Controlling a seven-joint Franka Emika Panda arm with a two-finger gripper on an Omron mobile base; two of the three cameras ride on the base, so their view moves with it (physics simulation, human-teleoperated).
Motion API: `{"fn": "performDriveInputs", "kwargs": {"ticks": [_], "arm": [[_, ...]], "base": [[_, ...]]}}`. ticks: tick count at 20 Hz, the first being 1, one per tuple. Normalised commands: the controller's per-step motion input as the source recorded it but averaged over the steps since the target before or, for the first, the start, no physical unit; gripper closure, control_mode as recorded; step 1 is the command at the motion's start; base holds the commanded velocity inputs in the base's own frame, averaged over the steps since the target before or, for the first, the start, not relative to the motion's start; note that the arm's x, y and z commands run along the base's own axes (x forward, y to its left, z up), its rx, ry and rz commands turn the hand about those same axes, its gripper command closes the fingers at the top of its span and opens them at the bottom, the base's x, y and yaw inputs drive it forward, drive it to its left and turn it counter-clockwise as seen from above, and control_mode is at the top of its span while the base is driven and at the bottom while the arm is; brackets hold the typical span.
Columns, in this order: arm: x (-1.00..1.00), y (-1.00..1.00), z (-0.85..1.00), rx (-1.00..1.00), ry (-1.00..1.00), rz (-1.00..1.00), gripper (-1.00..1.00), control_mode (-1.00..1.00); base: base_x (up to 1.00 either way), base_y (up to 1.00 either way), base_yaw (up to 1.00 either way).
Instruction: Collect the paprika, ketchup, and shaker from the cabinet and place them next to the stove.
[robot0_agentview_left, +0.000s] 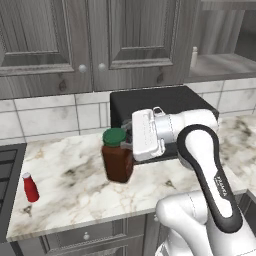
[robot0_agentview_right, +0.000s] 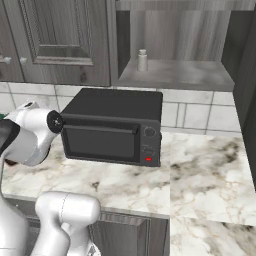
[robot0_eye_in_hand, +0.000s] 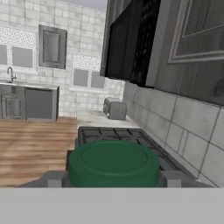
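Note:
The paprika (robot0_agentview_left: 117, 161), a reddish-brown jar with a dark green lid (robot0_eye_in_hand: 113, 162), is held upright above the marble counter left of the toaster oven. My gripper (robot0_agentview_left: 125, 140) reaches in from the right and is shut on the paprika just under the lid; one finger (robot0_eye_in_hand: 54, 178) shows on each side of it. The ketchup (robot0_agentview_left: 30, 187) stands on the counter by the stove (robot0_agentview_left: 7, 172), whose grates (robot0_eye_in_hand: 124, 136) lie beyond the lid. The shaker (robot0_agentview_right: 142, 60) stands on the open cabinet shelf (robot0_agentview_right: 176, 75), also seen as the shaker (robot0_agentview_left: 194, 56).
A black toaster oven (robot0_agentview_right: 114, 125) sits against the tiled wall behind my arm. Closed panelled doors with round knobs (robot0_agentview_left: 82, 68) hang above the counter. A small toaster (robot0_eye_in_hand: 114, 108) stands on a far counter past the stove. Bare marble (robot0_agentview_left: 70, 175) lies between jar and ketchup.

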Motion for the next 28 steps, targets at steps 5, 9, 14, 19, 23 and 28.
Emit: {"fn": "performDriveInputs", "kwargs": {"ticks": [5,9,14,19,23,28], "arm": [[0.23,0.62,-0.4,-0.01,0.02,0.05,1.0,-1.0],[0.12,0.3,-0.29,0.02,0.01,0.11,1.0,-1.0],[0.01,0.04,-0.08,0.0,0.06,0.11,1.0,-1.0],[0.18,0.39,-0.05,0.0,0.05,0.01,1.0,-1.0],[0.23,0.46,-0.08,0.01,0.0,0.0,1.0,-1.0],[0.24,0.21,-0.04,0.05,-0.02,0.0,1.0,-1.0]], "base": [[0.0,0.0,0.0],[0.0,0.0,0.0],[0.0,0.0,0.0],[0.0,0.0,0.0],[0.0,0.0,0.0],[0.0,0.0,0.0]]}}
